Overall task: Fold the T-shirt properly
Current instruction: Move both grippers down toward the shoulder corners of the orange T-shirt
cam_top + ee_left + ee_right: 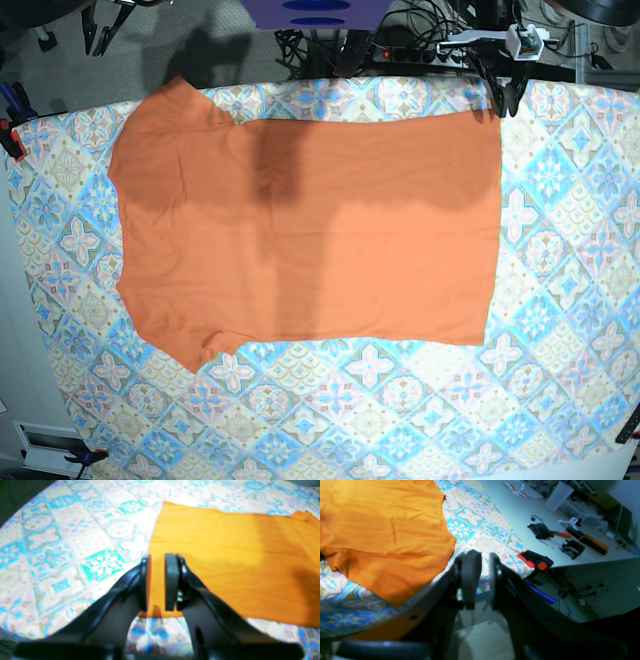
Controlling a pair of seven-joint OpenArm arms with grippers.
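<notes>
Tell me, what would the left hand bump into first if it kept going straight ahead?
Probably the orange T-shirt. The left hand points at its corner edge, with nothing between, though depth is hard to judge.

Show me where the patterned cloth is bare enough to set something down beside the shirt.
The widest bare stretch of tile-patterned cloth runs below the T-shirt to the table's near edge. Another strip lies right of its hem, out to the table's end. The far edge is crowded: the shirt reaches it, beside clamps.
</notes>
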